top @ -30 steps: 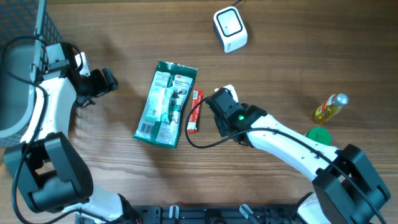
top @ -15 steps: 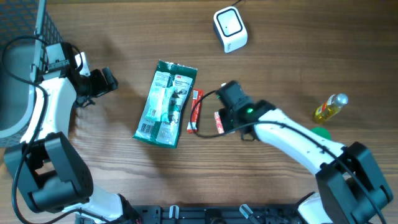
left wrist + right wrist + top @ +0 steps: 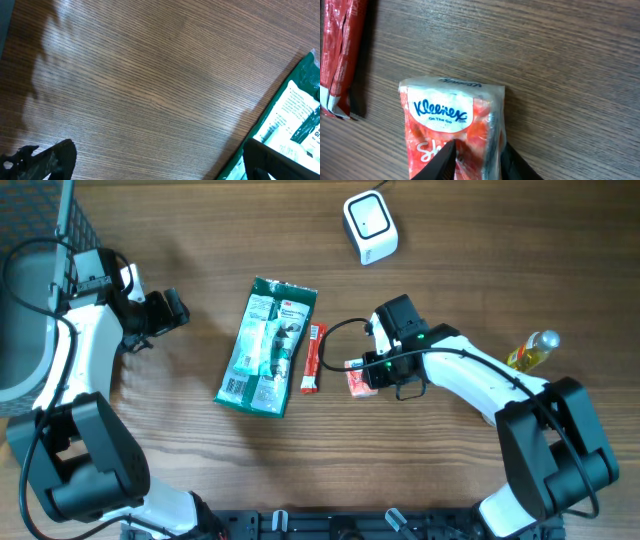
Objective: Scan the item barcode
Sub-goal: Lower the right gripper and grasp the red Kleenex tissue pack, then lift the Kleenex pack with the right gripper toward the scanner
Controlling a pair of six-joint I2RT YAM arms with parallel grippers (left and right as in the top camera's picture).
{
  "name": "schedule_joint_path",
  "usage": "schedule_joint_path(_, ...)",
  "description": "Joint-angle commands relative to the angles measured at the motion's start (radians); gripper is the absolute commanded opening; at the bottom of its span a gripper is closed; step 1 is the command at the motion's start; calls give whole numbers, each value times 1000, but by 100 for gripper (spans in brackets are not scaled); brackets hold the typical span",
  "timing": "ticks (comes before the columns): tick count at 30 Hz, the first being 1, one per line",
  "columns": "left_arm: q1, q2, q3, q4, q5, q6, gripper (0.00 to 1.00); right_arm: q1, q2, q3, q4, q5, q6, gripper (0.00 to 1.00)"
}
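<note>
Your right gripper (image 3: 476,161) was closing in on one end of the tissue pack (image 3: 451,120), which lay on the table (image 3: 580,75) just right of the red stick packet (image 3: 342,55). Your left gripper (image 3: 172,311) stood spread, well apart. The pack looked light, soft and slick in its film, so it would likely squash. A gentle hold across that narrow end seemed best.

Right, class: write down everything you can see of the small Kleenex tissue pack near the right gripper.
The Kleenex tissue pack is a small soft packet in glossy clear plastic wrap, printed red-orange, with a white oval label reading "Kleenex On The Go" in blue. It lies flat on the wooden table, label up and slightly crumpled. The right gripper is at its near end, part open and not yet gripping it. A slim red packet lies beside it, not touching.
</note>
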Motion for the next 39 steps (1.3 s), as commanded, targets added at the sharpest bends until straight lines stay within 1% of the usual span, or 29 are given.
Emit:
schedule_joint_path(1,10,8,-7,0,8,8,100,0,24,-9,-4,-13,-18,26)
schedule_joint_path(12,10,8,-7,0,8,8,100,0,24,-10,-5,-8,-13,27)
schedule_joint_path(17,10,8,-7,0,8,8,100,0,24,-19,-1,33,-13,18)
schedule_joint_path(20,10,8,-7,0,8,8,100,1,24,-48,22,33,-13,17)
schedule_joint_path(22,10,8,-7,0,8,8,100,0,24,-69,42,33,-14,18)
schedule_joint_path(25,10,8,-7,0,8,8,100,1,24,-78,43,32,-18,27)
schedule_joint_path(26,10,8,-7,0,8,8,100,1,24,-77,39,32,-17,27)
schedule_joint_path(28,10,8,-7,0,8,8,100,0,23,-77,36,32,-16,4)
schedule_joint_path(31,10,8,-7,0,8,8,100,-8,14,-55,-7,15,-2,4)
schedule_joint_path(33,10,8,-7,0,8,8,100,-31,-9,-35,-29,-62,-19,4)
schedule_joint_path(35,10,8,-7,0,8,8,100,-76,-48,-22,-29,-219,-43,4)
schedule_joint_path(36,10,8,-7,0,8,8,100,-119,-79,-21,-13,-393,-59,4)
schedule_joint_path(38,10,8,-7,0,8,8,100,-177,-107,-21,16,-654,-75,4)
schedule_joint_path(39,10,8,-7,0,8,8,100,-211,-113,-21,49,-837,-73,4)
